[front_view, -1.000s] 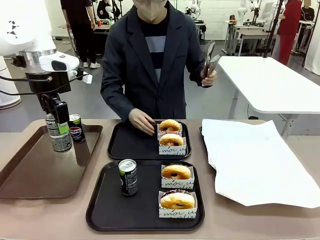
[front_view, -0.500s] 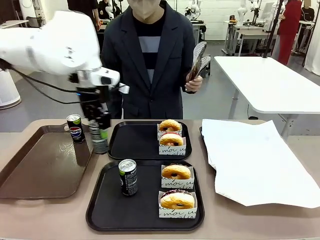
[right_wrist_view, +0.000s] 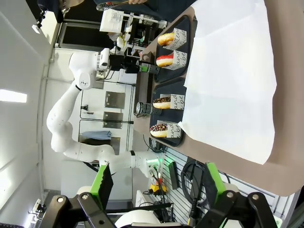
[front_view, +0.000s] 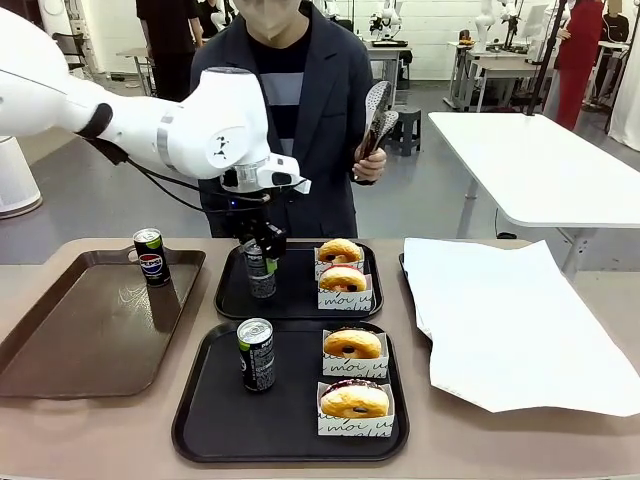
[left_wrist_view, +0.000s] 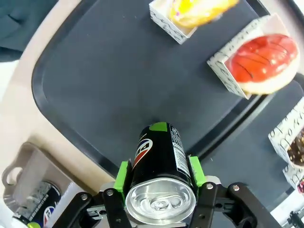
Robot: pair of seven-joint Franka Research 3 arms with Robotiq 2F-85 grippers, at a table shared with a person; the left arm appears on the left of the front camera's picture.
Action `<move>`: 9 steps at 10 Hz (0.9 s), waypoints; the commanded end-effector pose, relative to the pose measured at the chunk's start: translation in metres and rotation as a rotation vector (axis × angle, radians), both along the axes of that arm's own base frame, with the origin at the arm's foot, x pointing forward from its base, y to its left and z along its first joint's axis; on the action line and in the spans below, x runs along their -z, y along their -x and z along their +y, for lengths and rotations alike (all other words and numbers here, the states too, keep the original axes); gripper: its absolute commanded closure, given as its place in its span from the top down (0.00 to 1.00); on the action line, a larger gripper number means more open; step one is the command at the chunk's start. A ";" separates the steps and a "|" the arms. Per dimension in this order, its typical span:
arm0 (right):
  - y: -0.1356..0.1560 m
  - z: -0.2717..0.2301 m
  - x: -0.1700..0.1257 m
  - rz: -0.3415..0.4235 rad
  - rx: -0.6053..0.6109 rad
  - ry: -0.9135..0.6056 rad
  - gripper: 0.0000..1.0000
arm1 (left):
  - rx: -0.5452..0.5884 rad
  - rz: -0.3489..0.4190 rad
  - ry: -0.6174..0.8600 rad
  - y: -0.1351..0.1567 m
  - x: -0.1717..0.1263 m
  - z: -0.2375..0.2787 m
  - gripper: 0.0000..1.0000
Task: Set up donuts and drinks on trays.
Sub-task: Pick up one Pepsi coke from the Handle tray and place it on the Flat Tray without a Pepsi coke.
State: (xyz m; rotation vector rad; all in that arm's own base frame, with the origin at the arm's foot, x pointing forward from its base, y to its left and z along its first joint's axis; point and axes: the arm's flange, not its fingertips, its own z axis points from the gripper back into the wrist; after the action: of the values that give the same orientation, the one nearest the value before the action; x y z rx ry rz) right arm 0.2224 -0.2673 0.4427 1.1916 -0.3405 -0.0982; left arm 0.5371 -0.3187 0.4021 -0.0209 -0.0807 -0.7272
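My left gripper (front_view: 260, 262) is shut on a black soda can with green accents (front_view: 261, 274), holding it upright over the left half of the far black tray (front_view: 228, 298). In the left wrist view the green pads (left_wrist_view: 123, 175) clamp the can (left_wrist_view: 159, 156) above the tray floor (left_wrist_view: 104, 76); whether it touches I cannot tell. That tray holds a yellow donut (front_view: 341, 250) and a red donut (front_view: 343, 279) in paper sleeves. The near black tray (front_view: 200, 430) carries a second can (front_view: 257, 354) and two sleeved donuts (front_view: 352, 343) (front_view: 354, 400). My right gripper (right_wrist_view: 159, 187) stands open, off the table's side.
A long brown tray (front_view: 80, 340) lies at the left with a Pepsi can (front_view: 151, 256) at its far corner. A large white paper sheet (front_view: 510, 320) covers the right side. The person stands behind the far tray, holding tongs (front_view: 376, 112) at chest height.
My left arm has carried the can rightward from above the brown tray to over the far black tray. The person's hand left that tray, and the tongs shifted left.
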 end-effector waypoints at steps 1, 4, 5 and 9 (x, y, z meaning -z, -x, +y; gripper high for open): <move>-0.002 -0.001 -0.001 -0.030 0.001 -0.015 1.00 | -0.035 -0.044 -0.038 -0.013 0.001 -0.008 0.59; -0.002 -0.001 -0.001 -0.030 0.001 -0.015 1.00 | -0.041 -0.045 -0.049 -0.024 0.006 -0.006 0.77; -0.002 -0.001 -0.001 -0.030 0.001 -0.015 1.00 | -0.048 -0.043 -0.044 -0.023 0.005 -0.004 1.00; -0.002 -0.001 -0.001 -0.030 0.001 -0.015 1.00 | -0.052 -0.040 -0.029 -0.018 -0.007 -0.001 1.00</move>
State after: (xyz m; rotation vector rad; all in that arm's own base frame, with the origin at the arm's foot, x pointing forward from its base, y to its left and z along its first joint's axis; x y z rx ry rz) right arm 0.2224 -0.2674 0.4427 1.1915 -0.3406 -0.0981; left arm 0.5609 -0.3221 0.4008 0.0163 -0.1118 -0.7078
